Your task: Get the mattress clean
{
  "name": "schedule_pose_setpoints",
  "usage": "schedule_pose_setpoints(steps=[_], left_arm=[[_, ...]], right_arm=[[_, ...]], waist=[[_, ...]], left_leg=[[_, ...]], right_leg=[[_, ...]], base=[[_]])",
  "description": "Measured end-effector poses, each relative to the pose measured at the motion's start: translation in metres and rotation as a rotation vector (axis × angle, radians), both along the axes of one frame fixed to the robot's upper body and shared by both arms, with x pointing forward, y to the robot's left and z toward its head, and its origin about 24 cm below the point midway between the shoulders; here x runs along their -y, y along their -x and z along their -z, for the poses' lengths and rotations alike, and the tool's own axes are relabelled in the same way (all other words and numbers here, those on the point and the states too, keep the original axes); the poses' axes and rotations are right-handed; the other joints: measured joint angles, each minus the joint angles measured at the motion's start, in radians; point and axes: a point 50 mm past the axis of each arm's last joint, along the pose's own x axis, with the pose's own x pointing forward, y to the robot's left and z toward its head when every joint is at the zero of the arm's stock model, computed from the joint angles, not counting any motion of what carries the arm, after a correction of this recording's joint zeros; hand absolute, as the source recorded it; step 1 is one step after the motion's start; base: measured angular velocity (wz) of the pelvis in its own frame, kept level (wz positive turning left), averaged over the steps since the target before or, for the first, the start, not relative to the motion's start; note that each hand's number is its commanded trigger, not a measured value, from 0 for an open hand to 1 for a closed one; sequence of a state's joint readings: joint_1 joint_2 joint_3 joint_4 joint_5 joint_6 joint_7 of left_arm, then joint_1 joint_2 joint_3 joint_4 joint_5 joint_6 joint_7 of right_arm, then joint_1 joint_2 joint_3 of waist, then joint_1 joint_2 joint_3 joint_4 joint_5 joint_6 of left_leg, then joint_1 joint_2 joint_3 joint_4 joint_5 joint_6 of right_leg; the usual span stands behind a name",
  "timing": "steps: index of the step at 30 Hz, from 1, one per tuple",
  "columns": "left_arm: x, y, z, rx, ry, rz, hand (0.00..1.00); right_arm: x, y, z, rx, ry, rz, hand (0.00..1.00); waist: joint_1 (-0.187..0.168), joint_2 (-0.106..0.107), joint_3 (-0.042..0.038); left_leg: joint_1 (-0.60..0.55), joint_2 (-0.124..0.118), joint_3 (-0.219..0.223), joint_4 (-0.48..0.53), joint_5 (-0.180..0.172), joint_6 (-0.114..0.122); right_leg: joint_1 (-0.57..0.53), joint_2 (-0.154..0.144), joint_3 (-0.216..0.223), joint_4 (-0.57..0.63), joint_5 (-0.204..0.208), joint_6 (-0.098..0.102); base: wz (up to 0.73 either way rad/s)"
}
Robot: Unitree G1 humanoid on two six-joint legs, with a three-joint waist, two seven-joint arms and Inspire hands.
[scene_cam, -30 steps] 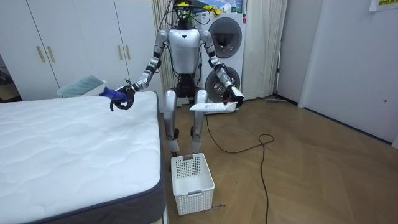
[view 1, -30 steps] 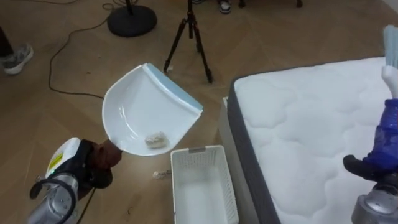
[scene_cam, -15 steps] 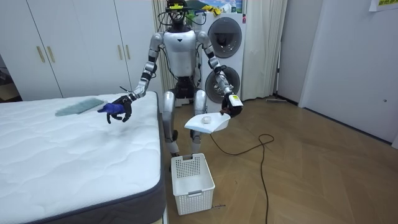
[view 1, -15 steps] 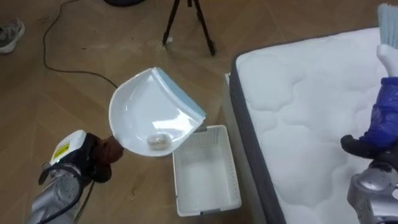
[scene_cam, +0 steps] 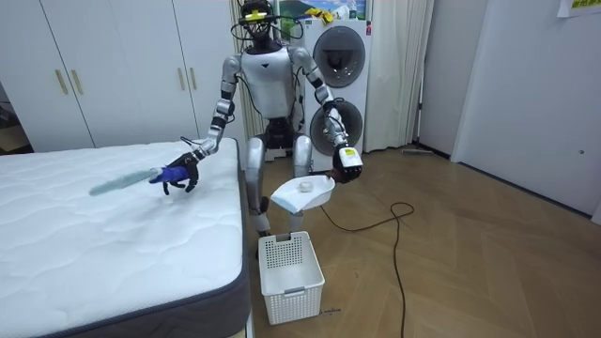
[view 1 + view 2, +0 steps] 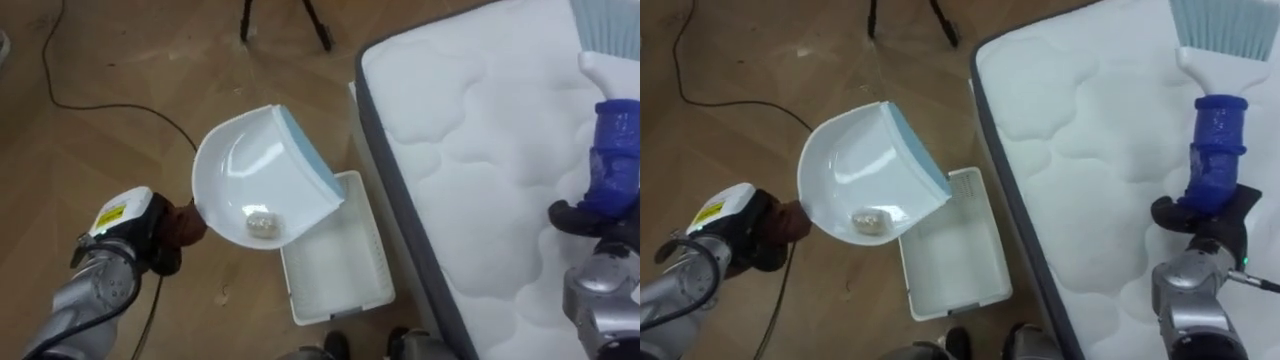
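A white dustpan (image 6: 255, 180) with a pale blue lip hangs tilted above the near end of a white slatted basket (image 6: 340, 270) on the floor. A small crumpled scrap (image 6: 262, 222) lies in the pan's low part. My left hand (image 6: 168, 237) is shut on the pan's brown handle. My right hand (image 6: 592, 215) grips a brush with a blue handle (image 6: 611, 160) and pale blue bristles (image 6: 1225, 22), held over the white mattress (image 6: 480, 150). In the room view I stand at the bed's corner, dustpan (image 5: 302, 192) over the basket (image 5: 289, 265).
The basket sits right against the bed's grey side (image 6: 395, 220). Tripod legs (image 6: 315, 20) and a dark cable (image 6: 95, 85) lie on the wooden floor beyond. White wardrobes (image 5: 94, 66) and a washing machine (image 5: 343, 66) stand behind me.
The eye views have tipped down and shifted. The dustpan has come down and over the basket's near end. The brush has dropped closer to the mattress.
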State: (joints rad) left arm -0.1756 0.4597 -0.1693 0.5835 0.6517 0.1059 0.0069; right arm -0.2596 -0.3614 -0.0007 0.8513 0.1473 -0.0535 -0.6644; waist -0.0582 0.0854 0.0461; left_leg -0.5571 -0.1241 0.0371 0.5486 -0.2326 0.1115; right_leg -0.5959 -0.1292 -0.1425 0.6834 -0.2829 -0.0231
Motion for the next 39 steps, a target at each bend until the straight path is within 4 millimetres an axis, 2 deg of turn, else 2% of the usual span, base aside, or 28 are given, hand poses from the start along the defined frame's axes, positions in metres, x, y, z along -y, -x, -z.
schedule_pose_setpoints(steps=[4, 6, 10, 17, 23, 28, 32, 34, 39], left_arm=[[0.000, -0.003, -0.003, 0.001, -0.058, 0.027, 1.00], [0.001, -0.007, -0.006, -0.003, -0.086, 0.061, 1.00], [0.006, -0.013, -0.010, 0.008, -0.125, 0.102, 1.00], [0.008, -0.019, -0.016, 0.017, -0.141, 0.119, 1.00], [0.008, -0.018, -0.014, -0.023, -0.171, 0.140, 1.00], [0.007, -0.017, -0.013, -0.067, -0.226, 0.170, 1.00], [0.007, -0.016, -0.011, -0.099, -0.258, 0.183, 1.00], [0.009, -0.016, -0.010, -0.112, -0.276, 0.196, 1.00], [0.007, -0.016, -0.013, -0.134, -0.328, 0.231, 1.00]], right_arm=[[0.000, 0.000, 0.000, 0.001, 0.003, 0.001, 0.00], [-0.002, -0.003, -0.003, 0.012, 0.015, 0.001, 0.00], [-0.003, -0.004, -0.003, 0.016, 0.024, 0.002, 0.00], [-0.004, -0.006, -0.007, 0.046, 0.031, 0.001, 0.00], [-0.005, -0.005, -0.005, 0.039, 0.033, 0.000, 0.00], [-0.005, -0.004, -0.004, 0.034, 0.033, -0.001, 0.00], [-0.007, -0.004, -0.003, 0.029, 0.036, -0.012, 0.00], [-0.009, -0.005, -0.003, 0.023, 0.039, -0.024, 0.00], [-0.009, -0.005, -0.003, 0.025, 0.043, -0.021, 0.00]], waist=[[-0.018, 0.001, -0.0005], [-0.016, 0.001, -0.0009], [-0.013, 0.007, -0.0050], [-0.007, 0.028, -0.0177], [-0.004, 0.042, -0.0131], [0.004, 0.042, -0.0130], [0.006, 0.038, -0.0099], [0.008, 0.036, -0.0088], [0.008, 0.047, -0.0069]], left_leg=[[-0.017, 0.006, 0.018, 0.003, 0.000, 0.000], [-0.027, 0.015, 0.040, 0.008, 0.000, 0.000], [-0.026, 0.017, 0.045, 0.003, 0.000, 0.000], [-0.022, 0.027, 0.061, 0.002, 0.000, 0.000], [-0.009, 0.029, 0.070, -0.002, 0.000, 0.000], [-0.010, 0.029, 0.073, -0.002, 0.000, 0.000], [-0.011, 0.029, 0.079, -0.003, 0.000, 0.000], [-0.011, 0.036, 0.100, -0.002, -0.002, 0.003], [-0.024, 0.043, 0.105, -0.002, -0.004, 0.006]], right_leg=[[-0.010, -0.008, -0.022, 0.008, -0.010, -0.004], [-0.022, -0.007, -0.021, 0.008, -0.010, -0.004], [-0.022, -0.007, -0.021, 0.008, -0.009, -0.004], [-0.021, -0.005, -0.021, 0.010, -0.006, -0.010], [-0.011, -0.006, -0.021, 0.010, -0.005, -0.011], [-0.014, -0.007, -0.020, 0.010, -0.006, -0.011], [-0.015, -0.009, -0.020, 0.010, -0.008, -0.010], [-0.018, -0.008, -0.018, 0.008, -0.009, -0.009], [-0.023, -0.005, -0.025, -0.009, -0.007, -0.008]], base=[[0.17], [0.03], [0.00], [-0.02], [-0.01], [0.00], [0.00], [-0.02], [-0.02]])
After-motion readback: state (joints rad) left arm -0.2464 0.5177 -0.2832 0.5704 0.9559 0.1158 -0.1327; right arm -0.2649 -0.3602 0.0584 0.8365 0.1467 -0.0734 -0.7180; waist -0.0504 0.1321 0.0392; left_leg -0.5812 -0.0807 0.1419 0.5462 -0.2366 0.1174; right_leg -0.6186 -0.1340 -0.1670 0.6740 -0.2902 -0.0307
